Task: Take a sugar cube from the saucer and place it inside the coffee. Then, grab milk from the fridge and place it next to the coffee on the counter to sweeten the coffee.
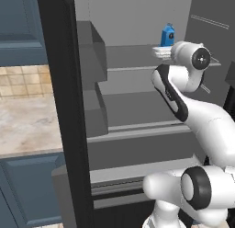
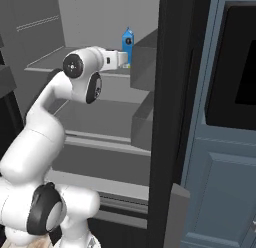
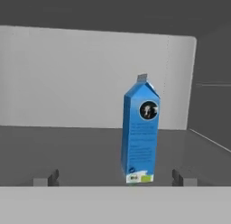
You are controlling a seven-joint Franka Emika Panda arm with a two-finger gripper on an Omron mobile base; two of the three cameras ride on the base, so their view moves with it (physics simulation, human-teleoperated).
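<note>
The milk [image 3: 140, 133], a blue gable-top carton with a dark round mark, stands upright on an upper grey shelf [image 1: 131, 57] of the open fridge [image 1: 64, 107]. My gripper [image 3: 115, 178] is open and level with the carton's base, just short of it. The carton sits slightly right of centre between the fingertips [image 3: 182, 177], and nothing is held. From the right base view, my white hand reaches in close beside the milk [image 2: 127, 42]. From the left base view, the milk [image 1: 168, 35] stands just behind my wrist. The sugar cube, saucer and coffee are out of view.
The fridge's dark frame [image 2: 170, 92] stands close on the right, with door bins [image 1: 94, 75] on the left. Lower grey shelves [image 1: 137, 110] lie beneath my arm. A strip of beige counter [image 1: 27, 126] over blue cabinets [image 1: 27, 190] lies left of the fridge.
</note>
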